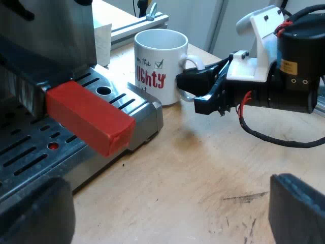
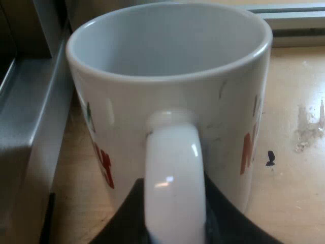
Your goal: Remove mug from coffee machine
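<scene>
while the white mug stands upright on the wooden table, it is off the espresso machine and just beside the corner of the slotted drip tray. my right gripper sits at the mug's handle, reaching in from the side away from the machine. seen from the right wrist, that handle rises between the two black fingers, which are closed against either side of it, pinching the mug by its loop (red lettering shows on the mug's wall to both sides of the handle). the machine's steel side stands close by the mug. my left gripper hangs low over the table near the tray's edge, its fingers spread wide with nothing between them. the holder's red end juts out over the drip tray, apart from the mug.
</scene>
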